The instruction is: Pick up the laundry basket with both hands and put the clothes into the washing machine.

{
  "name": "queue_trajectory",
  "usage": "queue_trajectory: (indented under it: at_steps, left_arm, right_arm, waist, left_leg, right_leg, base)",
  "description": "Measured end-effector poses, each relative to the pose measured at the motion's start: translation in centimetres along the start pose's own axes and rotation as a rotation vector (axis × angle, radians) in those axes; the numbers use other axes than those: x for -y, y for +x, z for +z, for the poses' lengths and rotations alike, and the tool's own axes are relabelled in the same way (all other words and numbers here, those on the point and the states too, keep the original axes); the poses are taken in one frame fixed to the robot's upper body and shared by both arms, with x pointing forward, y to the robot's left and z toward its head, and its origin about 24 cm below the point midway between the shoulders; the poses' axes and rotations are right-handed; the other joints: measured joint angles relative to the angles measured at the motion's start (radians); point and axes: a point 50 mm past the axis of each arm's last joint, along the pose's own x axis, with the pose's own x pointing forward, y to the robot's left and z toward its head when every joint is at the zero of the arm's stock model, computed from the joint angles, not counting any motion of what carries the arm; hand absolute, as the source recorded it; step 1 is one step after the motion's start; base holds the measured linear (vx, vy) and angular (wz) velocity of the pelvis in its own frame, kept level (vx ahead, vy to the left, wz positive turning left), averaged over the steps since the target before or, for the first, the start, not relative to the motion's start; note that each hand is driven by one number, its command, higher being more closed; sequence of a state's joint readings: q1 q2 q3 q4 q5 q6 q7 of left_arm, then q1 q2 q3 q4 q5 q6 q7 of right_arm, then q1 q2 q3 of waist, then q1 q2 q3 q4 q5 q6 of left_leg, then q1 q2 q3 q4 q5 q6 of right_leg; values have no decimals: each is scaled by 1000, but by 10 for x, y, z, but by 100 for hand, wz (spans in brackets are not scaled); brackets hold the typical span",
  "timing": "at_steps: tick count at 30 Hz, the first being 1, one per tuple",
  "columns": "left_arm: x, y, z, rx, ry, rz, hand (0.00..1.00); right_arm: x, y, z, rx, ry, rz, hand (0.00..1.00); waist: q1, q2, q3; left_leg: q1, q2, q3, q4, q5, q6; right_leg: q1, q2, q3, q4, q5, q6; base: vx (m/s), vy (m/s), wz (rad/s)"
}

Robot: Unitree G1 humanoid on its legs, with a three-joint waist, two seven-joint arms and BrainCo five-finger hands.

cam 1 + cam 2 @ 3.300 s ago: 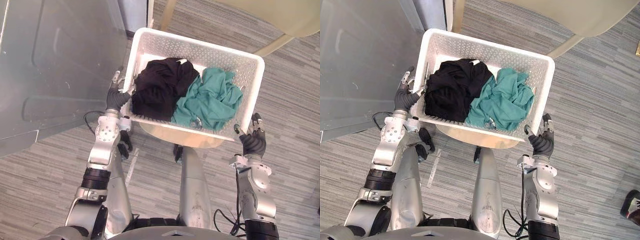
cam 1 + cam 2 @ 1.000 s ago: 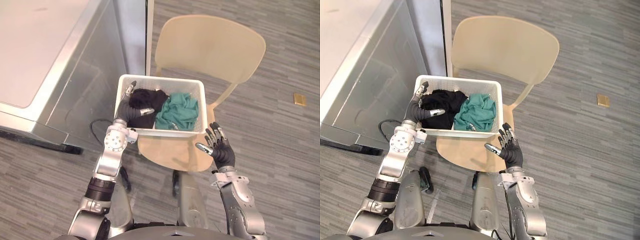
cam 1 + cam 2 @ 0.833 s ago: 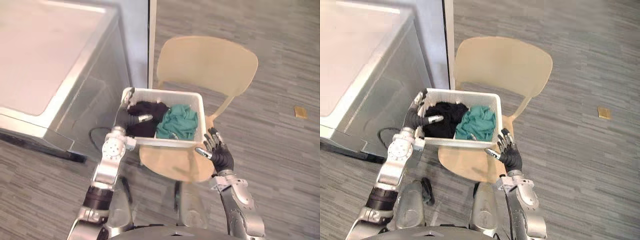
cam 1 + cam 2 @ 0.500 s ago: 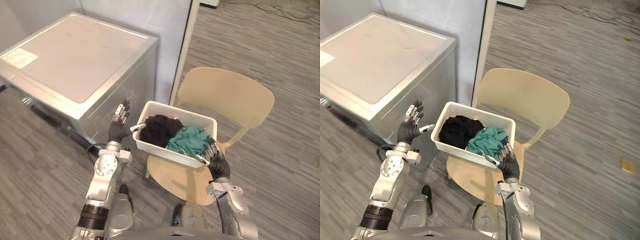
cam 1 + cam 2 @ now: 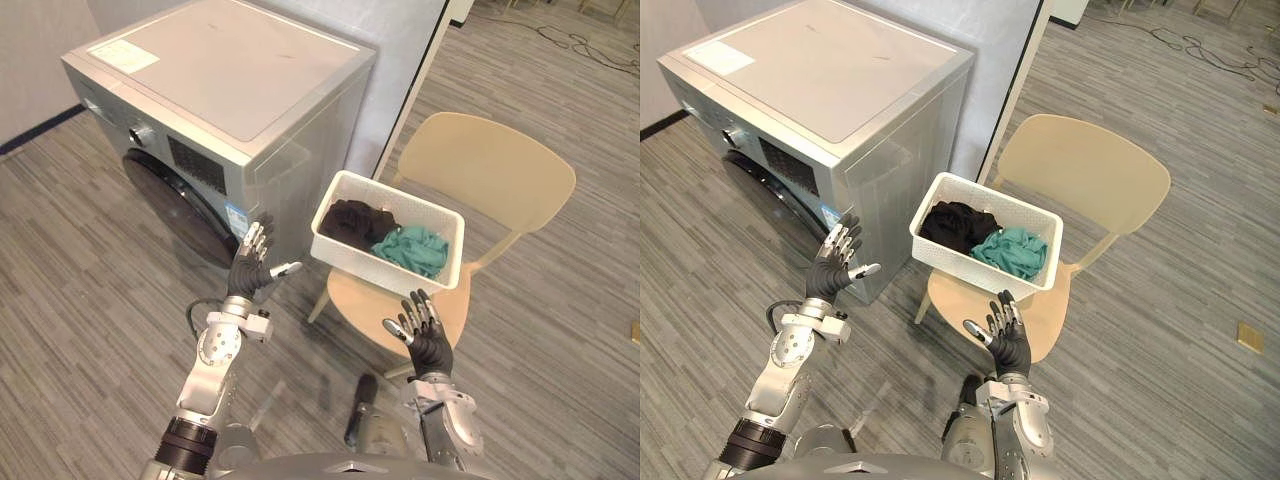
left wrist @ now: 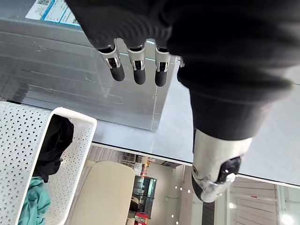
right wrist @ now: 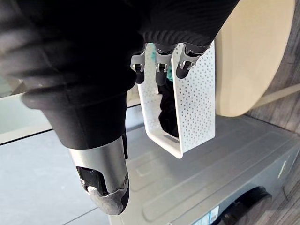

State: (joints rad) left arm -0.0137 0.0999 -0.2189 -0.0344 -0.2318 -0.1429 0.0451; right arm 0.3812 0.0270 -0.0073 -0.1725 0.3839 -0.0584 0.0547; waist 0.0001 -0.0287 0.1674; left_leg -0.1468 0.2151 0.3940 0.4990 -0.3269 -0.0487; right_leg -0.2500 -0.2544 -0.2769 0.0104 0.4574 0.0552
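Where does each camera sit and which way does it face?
Left eye view: on the head, looking down at washing machine, laundry basket on chair; both arms, left hand and right hand open, apart from the basket.
Right eye view: beside it, same scene.
Left wrist view: along the left hand toward machine's side and basket.
Right wrist view: along the right hand toward basket, chair, machine.
Shared: all four show the basket.

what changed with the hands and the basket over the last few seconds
The left hand let go of the laundry basket and drew back; it is now open beside the washing machine. The right hand backed off too, open, in front of the chair. The camera also pulled back. The basket stayed on the chair with the black and teal clothes inside.
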Motion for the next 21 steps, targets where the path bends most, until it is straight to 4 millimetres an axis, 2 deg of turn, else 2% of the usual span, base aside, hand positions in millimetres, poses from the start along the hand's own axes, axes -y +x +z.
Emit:
queue_trajectory:
  at_steps: [1,2,3,4,5,6,7,8,9,10,11,12,14,16,17,18,19,21]
  left_arm:
    - [-2,1,0,0,1,6,0]
    - [-5,1,0,0,2,15,0]
    - [-6,1,0,2,3,18,0]
    - [-7,1,1,4,4,23,0]
    - [-6,2,1,6,3,19,0]
    - [-2,3,1,5,-2,4,0]
    - [0,3,1,6,-6,0,0]
    - [2,3,0,4,-14,0,0]
    - [4,3,-1,-2,-24,3,0]
    - [6,4,-1,-1,-24,3,0]
    - [6,4,-2,0,-24,8,0]
    - [7,2,-5,-18,-41,20,0]
    - [7,-4,-13,-54,-49,32,0]
    - [8,-7,-16,-71,-58,36,0]
    - [9,-5,-15,-65,-59,28,0]
    - [11,-6,-16,-69,-66,19,0]
    - [12,-8,-17,-76,-71,15,0]
    - [14,-14,-22,-100,-76,6,0]
  right_arm:
    - [-1,2,1,4,-4,9,0]
    - [-2,7,-2,-8,-10,19,0]
    - [-2,9,-7,-26,-18,22,0]
    - [-3,10,-13,-49,-35,25,0]
    - [-5,10,-14,-53,-37,33,0]
    - [-9,10,-14,-52,-36,48,0]
    - [-10,11,-13,-49,-37,53,0]
    - [-10,12,-12,-47,-41,57,0]
    - [-10,15,-8,-33,-60,66,0]
    - [-10,17,-6,-26,-77,73,0]
    - [-13,22,-1,-8,-106,90,0]
    - [-13,25,1,-2,-131,100,0]
    - [-13,25,3,4,-137,96,0]
    - [-11,22,13,50,-164,66,0]
    - [-8,23,21,81,-184,53,0]
    - [-3,23,27,104,-224,27,0]
    - [0,24,30,114,-243,17,0]
    - [9,28,41,147,-275,-19,0]
  waist:
    - [-9,10,6]
    - [-17,10,9]
    - [-13,15,12]
    - [-5,19,14]
    - [-10,5,8]
    - [-22,-3,3]
    - [-21,-11,0]
    - [-10,-9,1]
    - [-3,2,-6]
    - [6,8,-10]
    - [24,26,-13]
    - [33,47,-13]
    - [36,43,-12]
    - [25,35,-18]
    - [16,34,-16]
    - [15,41,-19]
    - [16,49,-24]
    - [14,55,-35]
  left_leg:
    - [-11,2,2,-11,13,10]
    - [-13,-1,-5,-53,51,19]
    - [-13,-2,-17,-87,78,24]
    - [-15,-18,-52,-146,126,28]
    - [-23,-38,-92,-188,164,30]
    - [-45,-78,-169,-251,229,34]
    - [-52,-94,-189,-275,253,32]
    - [-69,-114,-216,-313,285,25]
    - [-93,-137,-254,-383,343,25]
    - [-107,-143,-264,-419,370,26]
    - [-140,-146,-290,-472,430,22]
    - [-168,-133,-317,-508,460,23]
    - [-175,-126,-341,-518,511,26]
    - [-184,-112,-210,-503,455,87]
    - [-192,-95,-101,-472,394,112]
    - [-196,-58,29,-410,342,104]
    - [-196,-50,50,-393,337,97]
    - [-203,-70,44,-359,349,73]
  right_leg:
    - [-16,7,22,74,-78,-12]
    - [-38,26,41,248,-250,-18]
    - [-45,43,52,359,-342,-6]
    - [-42,76,85,505,-460,-3]
    - [-19,102,124,560,-528,5]
    - [18,145,182,588,-620,32]
    - [28,153,196,566,-638,33]
    - [35,155,225,520,-652,40]
    - [48,159,234,432,-666,52]
    - [56,159,233,381,-674,50]
    - [55,175,224,288,-685,40]
    - [43,194,187,259,-659,26]
    - [41,189,134,302,-677,16]
    - [48,165,63,332,-687,11]
    - [59,139,36,331,-685,13]
    - [82,110,-9,338,-687,16]
    - [91,105,-20,348,-691,21]
    - [126,77,-52,366,-746,50]
  base:
    - [-372,180,-10]
    - [-230,89,21]
    - [-247,73,39]
    - [-219,-10,66]
    - [-212,-85,142]
    - [-162,-116,149]
    - [-135,-138,143]
    - [-157,-111,103]
    - [-141,-100,92]
    - [-127,-88,84]
    - [-129,-71,66]
    - [-145,-53,63]
    - [-112,-38,76]
    - [-43,-55,100]
    - [9,30,119]
    - [27,78,105]
    - [32,83,95]
    - [33,53,80]
